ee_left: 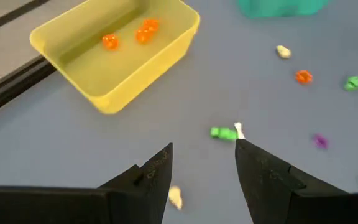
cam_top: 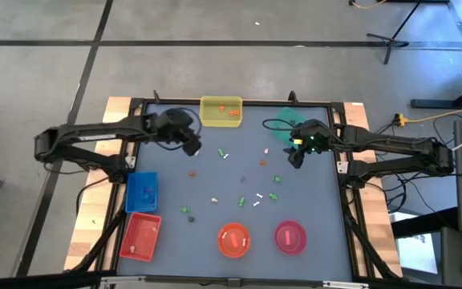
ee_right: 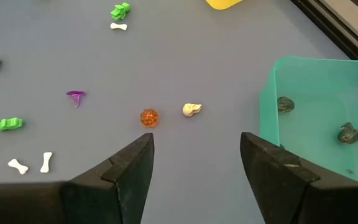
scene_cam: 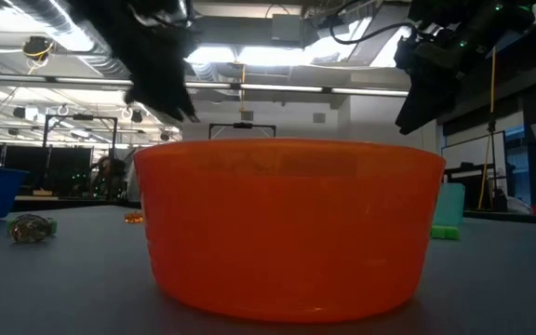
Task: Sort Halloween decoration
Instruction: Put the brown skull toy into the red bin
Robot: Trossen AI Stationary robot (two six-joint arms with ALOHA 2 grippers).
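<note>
The Halloween decoration is many tiny trinkets scattered over the grey table (cam_top: 319, 209). My left gripper (cam_top: 192, 147) hangs open above the table near the yellow tray (ee_left: 114, 53), which holds three orange trinkets (ee_left: 145, 30). A green trinket (ee_left: 224, 133) and a white bone (ee_left: 238, 129) lie just beyond its fingertips. My right gripper (ee_right: 196, 162) hangs open beside the teal tray (ee_right: 316, 118), which holds two dark grey trinkets (ee_right: 348, 132). An orange trinket (ee_right: 148, 117) and a beige skull (ee_right: 192, 109) lie on the table ahead of it.
A blue tray (cam_top: 142, 191) and a red tray (cam_top: 140, 235) stand at the near left. An orange bowl (cam_top: 233, 239) and a pink bowl (cam_top: 290, 236) stand at the near edge. Green, purple and white trinkets (ee_right: 9, 124) dot the middle of the table.
</note>
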